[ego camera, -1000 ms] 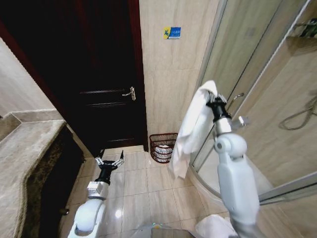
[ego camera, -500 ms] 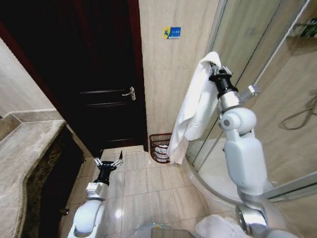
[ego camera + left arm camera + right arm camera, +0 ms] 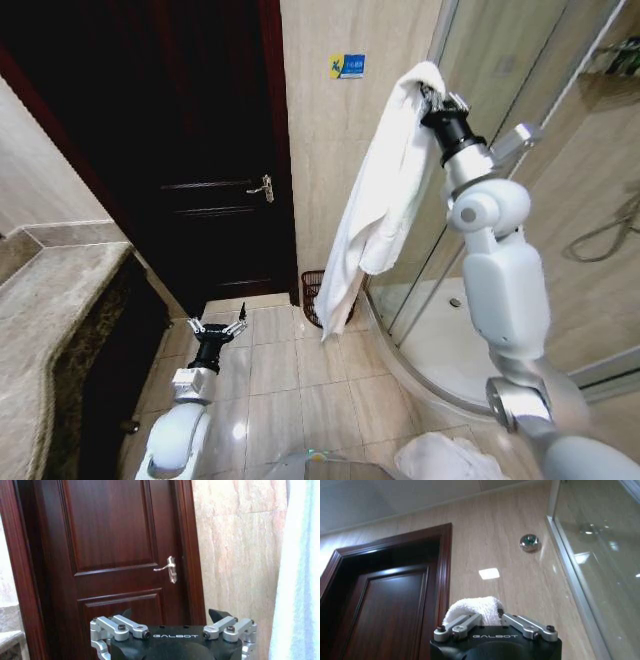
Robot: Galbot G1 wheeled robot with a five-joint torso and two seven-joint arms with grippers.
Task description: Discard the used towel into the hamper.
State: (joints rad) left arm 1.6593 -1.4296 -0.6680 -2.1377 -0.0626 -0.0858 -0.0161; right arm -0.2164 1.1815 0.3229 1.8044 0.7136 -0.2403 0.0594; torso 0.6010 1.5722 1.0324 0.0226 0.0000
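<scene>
Head looks down; wrists face the shared door [image 3: 120,555]

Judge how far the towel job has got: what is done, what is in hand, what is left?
Done: the right tool is shut on the white towel. In hand: it holds the towel high by the shower glass. Left: the towel is not in the hamper. The left tool waits low, open.
</scene>
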